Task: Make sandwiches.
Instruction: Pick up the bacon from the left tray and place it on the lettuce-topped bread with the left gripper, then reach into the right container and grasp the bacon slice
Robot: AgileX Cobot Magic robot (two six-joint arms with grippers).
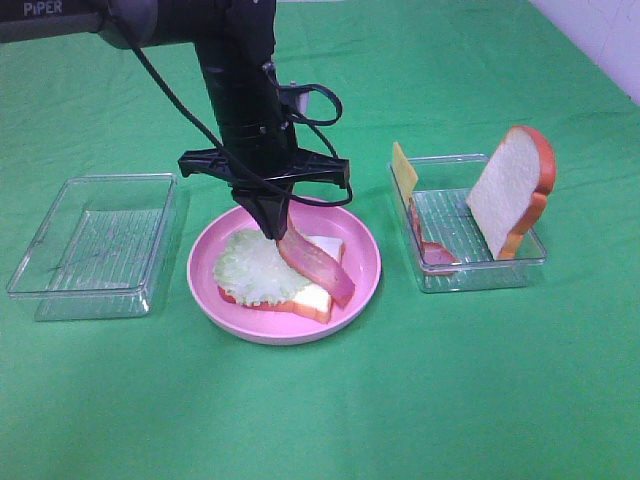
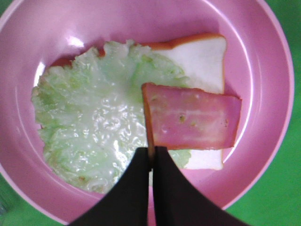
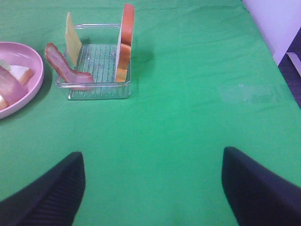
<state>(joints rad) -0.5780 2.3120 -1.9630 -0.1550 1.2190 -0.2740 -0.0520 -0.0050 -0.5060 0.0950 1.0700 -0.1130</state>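
Left claw [image 2: 152, 151] pinching bacon strip [image 2: 193, 123] at my far end; strip slanting near-right across lettuce [image 2: 94, 127]; right claw [image 3: 153, 162] idling spread.

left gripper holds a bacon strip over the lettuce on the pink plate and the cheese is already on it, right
Not the cheese: the exterior high view shows it leaning in the clear container right of the plate. The rest holds.
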